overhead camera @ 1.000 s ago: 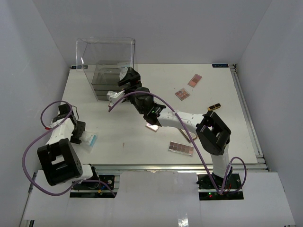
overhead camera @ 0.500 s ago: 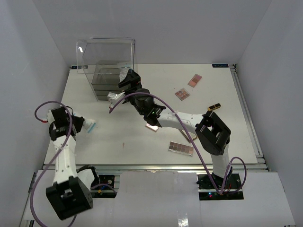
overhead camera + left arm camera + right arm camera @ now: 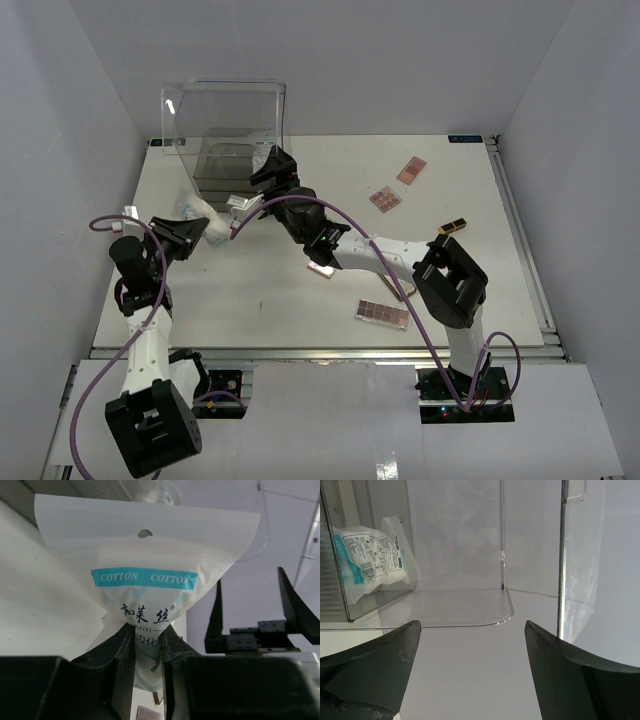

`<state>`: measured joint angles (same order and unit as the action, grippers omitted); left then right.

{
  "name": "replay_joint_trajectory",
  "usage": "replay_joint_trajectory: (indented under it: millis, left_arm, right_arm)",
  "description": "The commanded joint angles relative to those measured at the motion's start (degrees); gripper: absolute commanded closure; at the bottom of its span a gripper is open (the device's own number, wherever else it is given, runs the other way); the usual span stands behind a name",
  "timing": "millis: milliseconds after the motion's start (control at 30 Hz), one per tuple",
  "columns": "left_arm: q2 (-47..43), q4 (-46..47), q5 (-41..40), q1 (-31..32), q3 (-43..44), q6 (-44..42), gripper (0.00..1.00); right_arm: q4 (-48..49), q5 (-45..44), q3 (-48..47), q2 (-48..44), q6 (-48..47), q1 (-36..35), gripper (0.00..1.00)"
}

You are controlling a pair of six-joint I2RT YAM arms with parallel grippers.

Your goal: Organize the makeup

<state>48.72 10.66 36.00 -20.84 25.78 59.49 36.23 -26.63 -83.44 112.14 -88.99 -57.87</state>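
My left gripper (image 3: 190, 228) is shut on a clear blue-white cotton packet (image 3: 197, 209) and holds it in the air just left of the clear box (image 3: 225, 120). In the left wrist view the packet (image 3: 145, 580) stands up between my fingers (image 3: 125, 645). My right gripper (image 3: 272, 166) is open and empty at the box's open front. In its wrist view (image 3: 470, 670) another packet (image 3: 367, 555) lies inside the box. Pink-brown palettes lie at the far right (image 3: 411, 169), (image 3: 385, 199) and near the front (image 3: 383, 314). A black-gold tube (image 3: 452, 228) lies right.
The clear box stands on dark drawers (image 3: 225, 185) at the back left. My right gripper's small silver-white wrist camera is by the drawers. A pink item (image 3: 322, 268) and a gold piece (image 3: 398, 287) lie under the right arm. The table's right rail (image 3: 520, 230) borders it.
My left gripper has lifted the packet off the table at the front left and carried it up and back toward the box. The right arm has barely moved.
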Motion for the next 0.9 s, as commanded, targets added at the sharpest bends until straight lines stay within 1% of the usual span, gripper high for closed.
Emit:
replay_joint_trajectory:
  millis: [0, 67, 167, 333, 533, 600, 867]
  left_arm:
    - [3.38, 18.77, 8.45, -0.17, 1.06, 2.24, 0.95]
    - [5.39, 21.88, 10.88, -0.17, 1.99, 1.80, 0.94]
    - [11.18, 24.32, 12.59, -0.09, 3.78, 1.36, 0.93]
    - [16.65, 26.96, 10.86, 0.25, 7.79, 1.29, 0.90]
    - [24.36, 26.78, 9.02, 1.93, 15.36, 0.80, 0.85]
    - [27.96, 27.29, 8.75, 2.83, 17.47, 1.37, 0.84]
    - [36.10, 29.28, 6.36, 6.37, 24.66, 4.48, 0.83]
  right_arm:
    - [5.93, -0.15, -1.99, -2.10, -0.13, -0.23, 0.10]
    - [5.87, -0.17, -2.20, -2.10, -0.13, -0.23, 0.09]
    - [5.87, -0.17, -2.49, -2.02, -0.13, -0.23, 0.09]
    - [5.70, -0.32, -3.20, -1.75, -0.01, -0.23, 0.10]
    - [5.69, -0.35, -3.92, -1.48, 0.22, -0.31, 0.10]
    - [5.61, -0.44, -3.91, -1.48, 0.41, -0.30, 0.10]
    - [5.77, -0.61, -3.40, -1.48, 0.84, -0.30, 0.10]
